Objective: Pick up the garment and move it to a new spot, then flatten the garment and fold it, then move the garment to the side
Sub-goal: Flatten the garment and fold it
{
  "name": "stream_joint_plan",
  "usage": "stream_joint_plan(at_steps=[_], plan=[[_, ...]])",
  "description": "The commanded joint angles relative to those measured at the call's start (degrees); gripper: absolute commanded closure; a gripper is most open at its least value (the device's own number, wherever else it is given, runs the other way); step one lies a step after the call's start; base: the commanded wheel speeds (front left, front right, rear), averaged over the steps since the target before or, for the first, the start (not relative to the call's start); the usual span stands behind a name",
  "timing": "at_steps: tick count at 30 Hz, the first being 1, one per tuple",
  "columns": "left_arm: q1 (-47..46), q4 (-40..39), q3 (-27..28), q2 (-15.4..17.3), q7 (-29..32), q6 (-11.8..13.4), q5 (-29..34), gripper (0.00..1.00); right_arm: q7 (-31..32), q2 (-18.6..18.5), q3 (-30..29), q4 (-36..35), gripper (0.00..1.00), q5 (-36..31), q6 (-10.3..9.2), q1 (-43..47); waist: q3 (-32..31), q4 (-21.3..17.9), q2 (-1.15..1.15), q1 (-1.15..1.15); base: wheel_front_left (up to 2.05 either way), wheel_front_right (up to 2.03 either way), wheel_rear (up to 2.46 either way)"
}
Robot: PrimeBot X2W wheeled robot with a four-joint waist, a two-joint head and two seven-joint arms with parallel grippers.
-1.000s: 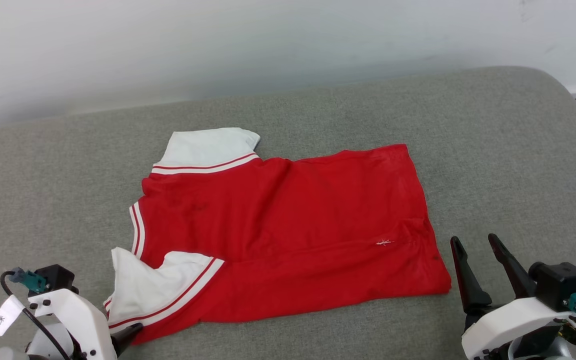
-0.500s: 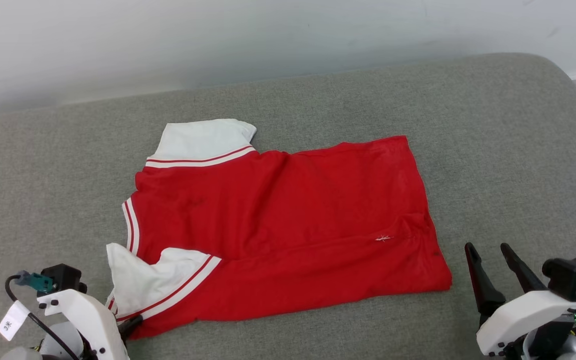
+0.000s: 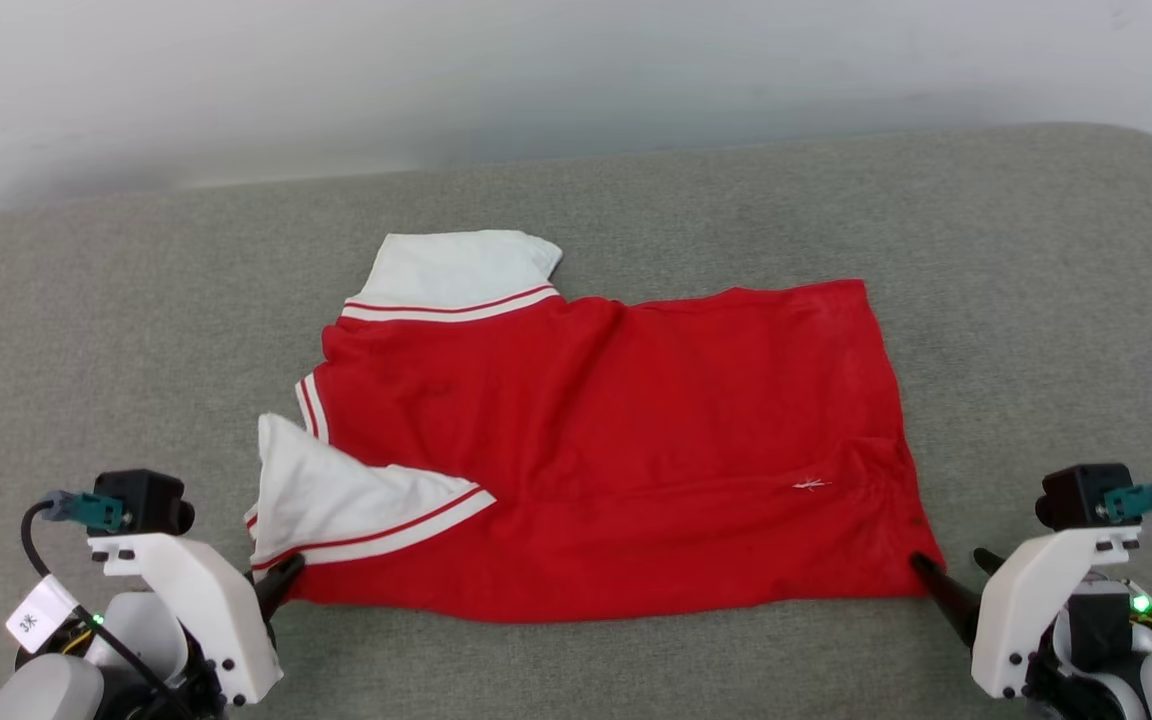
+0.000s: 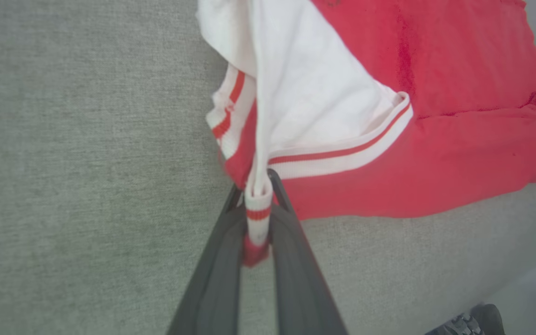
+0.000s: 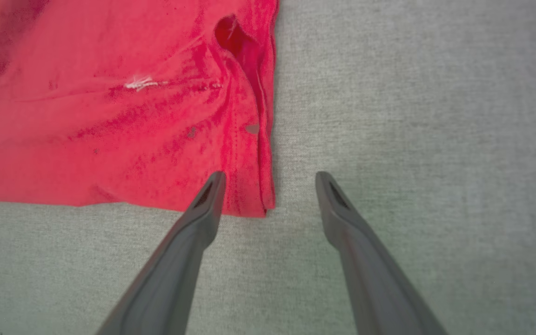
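Observation:
The garment [image 3: 616,450], a red jersey with white sleeves and striped trim, lies spread on the grey cushion, plain face up. My left gripper [image 3: 286,578] is at its near left corner, shut on the striped cuff of the near white sleeve [image 4: 258,209], which bunches between the fingers. My right gripper [image 3: 951,570] stands open at the near right hem corner [image 5: 254,200]. One of its fingertips [image 5: 214,184] lies over the red cloth and the other is on bare cushion. The far sleeve [image 3: 461,270] lies flat.
The grey upholstered surface [image 3: 1036,300] runs wide on all sides of the garment, rounded off at the far right. A pale wall [image 3: 536,70] stands behind it.
My left gripper has shut on the sleeve cuff. My right gripper has come in low to the hem corner. The head camera has shifted too.

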Motion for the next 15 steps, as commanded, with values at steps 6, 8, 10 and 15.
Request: stream_joint_plan(at_steps=[6, 8, 10, 15], plan=[[-2.06, -3.11, -0.71, -0.86, -0.64, 0.61, 0.94, 1.0, 4.47, -1.28, 2.06, 3.58, 0.0, 2.27, -0.02, -4.95, 2.68, 2.3, 0.0, 0.0, 0.0, 0.0, 0.0], [-2.5, -3.37, -0.78, -1.0, -0.74, 0.65, 1.11, 1.0, 6.04, -1.26, 3.29, 5.51, 0.0, 2.89, -0.02, -5.85, 3.27, 2.61, 0.0, 0.0, 0.0, 0.0, 0.0], [-2.64, -3.32, -0.95, -1.21, -0.83, 0.61, 1.16, 1.0, 7.45, -1.19, 4.51, 7.41, 0.0, 3.61, -0.02, -6.5, 3.76, 2.95, 0.0, 0.0, 0.0, 0.0, 0.0], [-2.19, -2.36, -1.32, -1.54, -0.95, 0.62, 0.92, 1.0, 10.03, -0.82, 6.53, 11.18, 1.0, 4.85, -0.01, -7.25, 3.91, 3.03, 0.0, 0.0, 0.0, 0.0, 0.0]])
